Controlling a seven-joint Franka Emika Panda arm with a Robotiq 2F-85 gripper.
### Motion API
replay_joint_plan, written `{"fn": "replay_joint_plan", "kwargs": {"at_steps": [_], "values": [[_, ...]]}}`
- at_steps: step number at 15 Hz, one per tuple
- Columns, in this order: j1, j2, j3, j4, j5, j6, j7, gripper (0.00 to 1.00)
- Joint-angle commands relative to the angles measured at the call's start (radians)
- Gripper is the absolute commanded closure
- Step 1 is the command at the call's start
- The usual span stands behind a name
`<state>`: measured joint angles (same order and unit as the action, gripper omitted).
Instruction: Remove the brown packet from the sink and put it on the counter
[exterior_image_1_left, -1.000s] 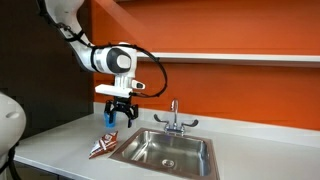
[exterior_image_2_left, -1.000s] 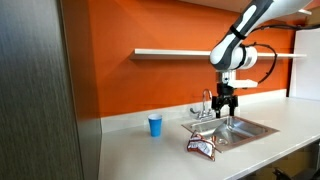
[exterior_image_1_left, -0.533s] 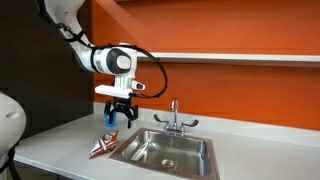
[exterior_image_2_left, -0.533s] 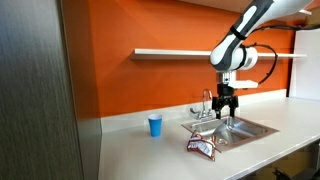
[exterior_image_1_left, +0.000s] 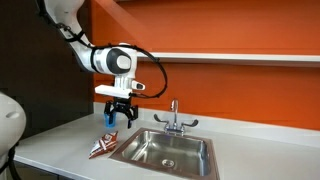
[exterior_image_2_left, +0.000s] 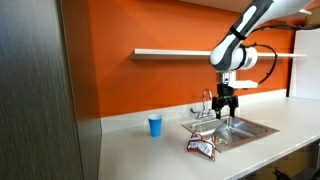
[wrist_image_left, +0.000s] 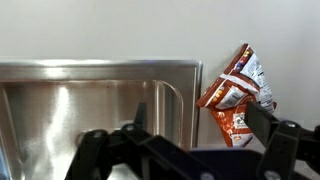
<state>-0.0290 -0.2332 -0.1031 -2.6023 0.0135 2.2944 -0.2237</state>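
Observation:
The brown packet (exterior_image_1_left: 101, 147) sits crumpled on the counter (exterior_image_1_left: 60, 148) just beside the sink's (exterior_image_1_left: 168, 151) outer rim; it shows in both exterior views (exterior_image_2_left: 202, 147) and in the wrist view (wrist_image_left: 236, 96). My gripper (exterior_image_1_left: 120, 118) hangs open and empty above the counter, over the sink's edge near the packet, also seen in an exterior view (exterior_image_2_left: 228, 106). In the wrist view the open fingers (wrist_image_left: 200, 128) frame the sink rim (wrist_image_left: 190, 90) and the packet below. The chrome tap (exterior_image_1_left: 173, 117) stands behind the basin.
A small blue cup (exterior_image_2_left: 155, 125) stands on the counter (exterior_image_2_left: 130, 150) away from the sink (exterior_image_2_left: 240, 128). A narrow wall shelf (exterior_image_1_left: 230, 57) runs above on the orange wall. A dark cabinet side (exterior_image_2_left: 35, 90) fills one exterior view's near edge.

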Motion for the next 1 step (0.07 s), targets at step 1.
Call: {"fn": "replay_joint_plan", "kwargs": {"at_steps": [1], "values": [[-0.004,0.0,0.005,0.001,0.001,-0.001,-0.001,0.0]]}}
